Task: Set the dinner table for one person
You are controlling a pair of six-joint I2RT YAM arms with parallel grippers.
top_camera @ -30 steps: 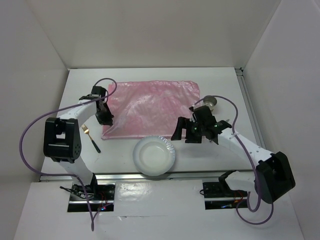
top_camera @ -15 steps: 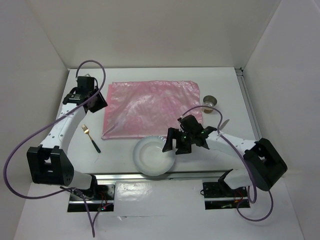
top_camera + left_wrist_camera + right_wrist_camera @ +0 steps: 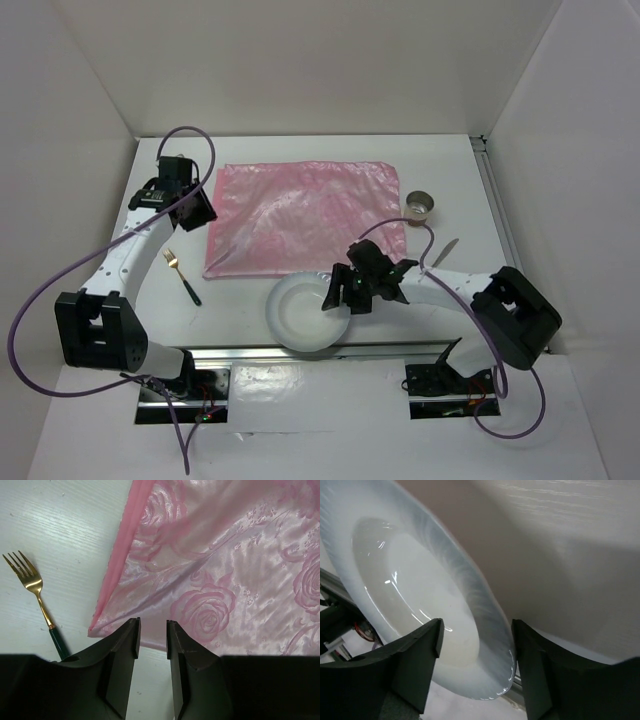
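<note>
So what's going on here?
Two robot arms are setting a table. The right gripper is open around the rim of the plate at the near table edge, not gripping yet. The left gripper hangs open by the left edge of the mat, holding nothing. A fork lies beside the mat.
</note>
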